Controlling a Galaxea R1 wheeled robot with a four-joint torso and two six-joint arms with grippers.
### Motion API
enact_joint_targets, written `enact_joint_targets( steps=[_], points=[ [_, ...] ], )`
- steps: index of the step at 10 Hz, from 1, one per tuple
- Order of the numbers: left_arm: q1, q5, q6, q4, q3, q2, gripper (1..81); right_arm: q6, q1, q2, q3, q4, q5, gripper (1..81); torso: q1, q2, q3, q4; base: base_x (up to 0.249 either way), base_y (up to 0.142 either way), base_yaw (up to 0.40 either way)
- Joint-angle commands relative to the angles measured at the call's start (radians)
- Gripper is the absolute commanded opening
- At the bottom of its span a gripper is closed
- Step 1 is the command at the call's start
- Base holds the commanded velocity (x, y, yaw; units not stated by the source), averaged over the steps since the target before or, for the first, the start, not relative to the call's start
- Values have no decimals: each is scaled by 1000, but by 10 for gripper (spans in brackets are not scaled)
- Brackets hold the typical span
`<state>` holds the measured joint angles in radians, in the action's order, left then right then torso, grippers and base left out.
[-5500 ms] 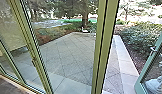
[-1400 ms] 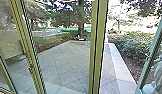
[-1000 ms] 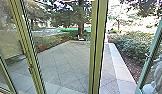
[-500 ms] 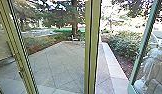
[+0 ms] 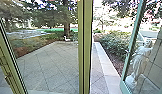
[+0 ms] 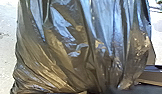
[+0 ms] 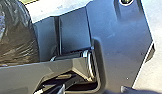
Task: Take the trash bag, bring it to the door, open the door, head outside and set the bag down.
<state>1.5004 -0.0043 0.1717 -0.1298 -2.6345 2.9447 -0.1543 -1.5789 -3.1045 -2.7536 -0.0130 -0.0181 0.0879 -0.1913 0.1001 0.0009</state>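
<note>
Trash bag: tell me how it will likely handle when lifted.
The trash bag will probably be floppy, since its film is creased all over. The smooth shine suggests it could be slippery. Its side bulges in the right wrist view, so it may sag or swing rather than keep its shape.

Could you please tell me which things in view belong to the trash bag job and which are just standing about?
For the job:
- trash bag
- open glass door
- paving outside

Just there:
- white statue
- shrubs
- tree
</note>
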Motion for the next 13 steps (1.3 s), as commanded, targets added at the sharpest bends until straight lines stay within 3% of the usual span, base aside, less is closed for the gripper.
enact_joint_targets(
  steps=[1,13],
  points=[
    [-52,52,5,1,1,-7,10,12,39,-21,10,13,61,811,0,0,0,0,0,0,-180],
    [-53,40,5,9,1,-8,10,48,38,-16,16,31,66,811,0,0,0,0,0,0,-18]
  ],
)
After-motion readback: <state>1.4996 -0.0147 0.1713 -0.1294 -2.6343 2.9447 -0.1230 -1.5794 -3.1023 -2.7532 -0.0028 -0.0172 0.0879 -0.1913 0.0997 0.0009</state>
